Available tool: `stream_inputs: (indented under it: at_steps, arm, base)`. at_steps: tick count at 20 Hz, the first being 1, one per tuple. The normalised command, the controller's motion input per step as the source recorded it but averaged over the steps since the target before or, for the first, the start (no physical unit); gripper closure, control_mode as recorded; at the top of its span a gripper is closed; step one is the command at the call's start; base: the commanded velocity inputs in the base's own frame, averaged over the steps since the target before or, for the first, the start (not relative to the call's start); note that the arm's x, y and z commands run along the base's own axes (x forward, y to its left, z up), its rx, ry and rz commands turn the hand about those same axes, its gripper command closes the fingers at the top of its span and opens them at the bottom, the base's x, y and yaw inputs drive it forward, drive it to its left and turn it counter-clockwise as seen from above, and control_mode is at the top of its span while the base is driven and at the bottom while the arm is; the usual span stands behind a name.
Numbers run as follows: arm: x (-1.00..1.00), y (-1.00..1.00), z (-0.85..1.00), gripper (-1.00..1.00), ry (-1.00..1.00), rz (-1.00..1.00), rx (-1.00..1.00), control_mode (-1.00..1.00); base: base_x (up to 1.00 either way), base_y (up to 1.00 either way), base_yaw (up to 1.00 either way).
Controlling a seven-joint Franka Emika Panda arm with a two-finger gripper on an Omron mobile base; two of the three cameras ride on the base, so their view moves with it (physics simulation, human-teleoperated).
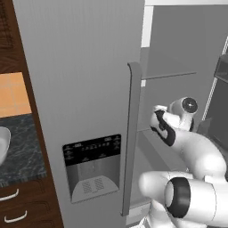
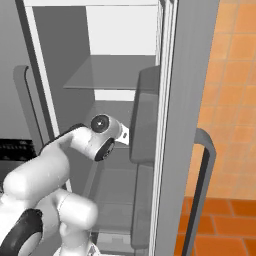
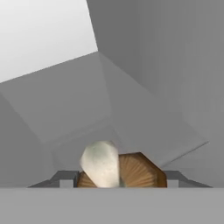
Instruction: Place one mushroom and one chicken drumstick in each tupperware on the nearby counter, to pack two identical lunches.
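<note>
Mushroom (image 3: 114, 168) sits low in my hand view, right at the jaws (image 3: 119, 179), cream stem to the left and brown gilled cap to the right, with one dark finger tip (image 3: 65, 178) on each side of it; the jaws stand partly apart and appear clamped on the mushroom, though the contact points are cut off by the lower edge. Behind it I see bare grey fridge walls and a pale shelf surface meeting in a corner. From the left base view, the closed fridge door (image 1: 84, 89) with its dispenser panel (image 1: 92, 165) and long vertical handle (image 1: 132, 133) fills the middle, and the white arm (image 1: 187, 147) reaches past it into the open compartment. A strip of the black veined table (image 1: 22, 151) over dark wood drawers shows at the far left, with the edge of a pale container (image 1: 3, 144) cut off by the frame. The right base view shows the grey shelves (image 2: 110, 75) inside, the open door's edge (image 2: 180, 125) and orange wall tiles (image 2: 230, 90). In the right base view part of the hand itself shows to the right of the arm's wrist.
</note>
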Motion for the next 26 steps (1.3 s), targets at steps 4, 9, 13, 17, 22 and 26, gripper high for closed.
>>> stream_inputs:
  at_steps: [4, 9, 13, 17, 22, 26]
  arm:
    - [-0.84, 0.26, 1.0, 1.0, 0.19, 0.01, 0.0, -1.0]
    - [-0.76, 0.31, 0.98, 1.0, 0.31, 0.06, 0.0, -1.0]
    - [-0.57, 0.26, 0.72, 1.0, 0.47, 0.12, -0.02, -1.0]
    - [-0.96, 0.0, 0.12, 1.0, 0.0, 0.02, 0.0, -1.0]
    - [-0.99, 0.06, 0.02, 1.0, -0.17, 0.03, 0.0, -1.0]
    - [-0.57, 0.2, 0.17, 1.0, -0.27, 0.01, 0.0, -1.0]
  base:
    - [0.0, 0.0, 0.0]
    - [0.0, 0.0, 0.0]
    - [0.0, 0.0, 0.0]
    - [0.0, 0.0, 0.0]
    - [0.0, 0.0, 0.0]
    - [0.0, 0.0, 0.0]
